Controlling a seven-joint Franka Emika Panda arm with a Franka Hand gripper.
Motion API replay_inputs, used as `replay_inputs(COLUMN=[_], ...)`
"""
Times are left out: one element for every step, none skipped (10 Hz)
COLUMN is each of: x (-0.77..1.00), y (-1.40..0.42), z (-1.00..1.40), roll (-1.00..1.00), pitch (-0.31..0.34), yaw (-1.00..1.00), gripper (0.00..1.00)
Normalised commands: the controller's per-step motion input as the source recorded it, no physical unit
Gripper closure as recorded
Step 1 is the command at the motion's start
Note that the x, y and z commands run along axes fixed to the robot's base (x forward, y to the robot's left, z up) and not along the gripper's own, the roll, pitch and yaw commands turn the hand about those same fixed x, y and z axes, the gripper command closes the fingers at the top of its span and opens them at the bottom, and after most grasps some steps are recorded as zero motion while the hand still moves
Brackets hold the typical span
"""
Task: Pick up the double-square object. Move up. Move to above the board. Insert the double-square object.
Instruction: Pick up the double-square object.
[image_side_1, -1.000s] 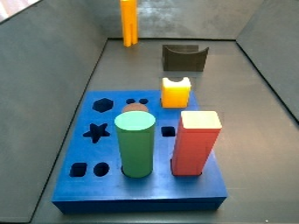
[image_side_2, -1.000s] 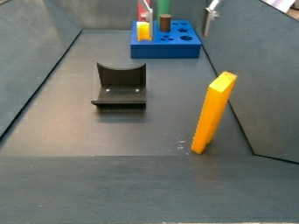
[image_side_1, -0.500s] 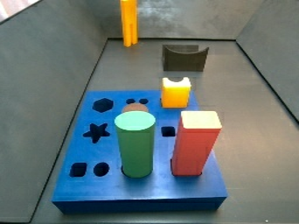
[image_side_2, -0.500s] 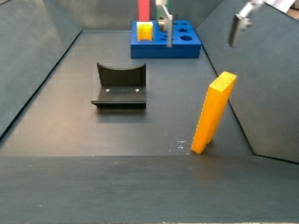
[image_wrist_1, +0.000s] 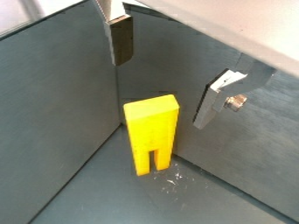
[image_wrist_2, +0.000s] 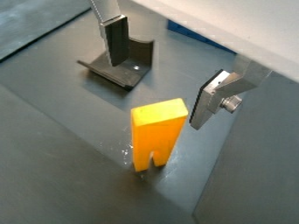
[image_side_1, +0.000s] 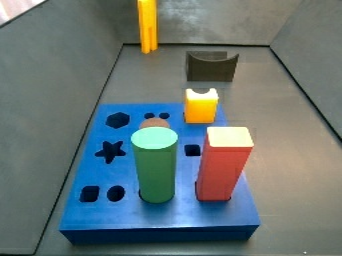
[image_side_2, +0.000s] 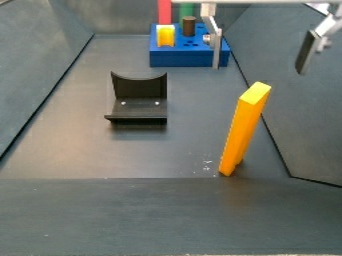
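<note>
A robot test bench in a lab: plain dark grey walls (image_side_1: 80, 90) box in a bare grey floor (image_side_2: 120, 150). The thick blue slab with shaped cut-out holes (image_side_1: 100, 205) fills the lower half of a side view (a peg-fitting board), the dark L-shaped fixture (image_side_2: 138, 97) stands mid-left, and the silver-fingered gripper (image_side_2: 263, 41) hangs at upper right.

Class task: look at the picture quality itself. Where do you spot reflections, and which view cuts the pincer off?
In a wrist view, the double-square object mirrors faintly in the glossy floor; in a side view, the open pincer above it is cropped by the frame's top; the board is evenly lit, with no glare.
</note>
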Motion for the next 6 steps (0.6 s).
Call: replay_inputs(x=[0.23, 0.13, 0.13, 0.13, 0.09, 0.01], y=[0.01, 0.0, 0.0, 0.0, 0.0, 0.04], z=[-0.54, -0.6, -0.62, -0.63, -0.65, -0.56], roll=[-0.13, -0.14, -0.14, -0.14, -0.18, -0.23], pitch=[-0.054, -0.09, -0.076, -0.069, -0.036, -0.024], yaw=[-0.86, -0.84, -0.84, -0.84, -0.81, -0.69], gripper=[0.0, 0.0, 0.0, 0.0, 0.0, 0.0])
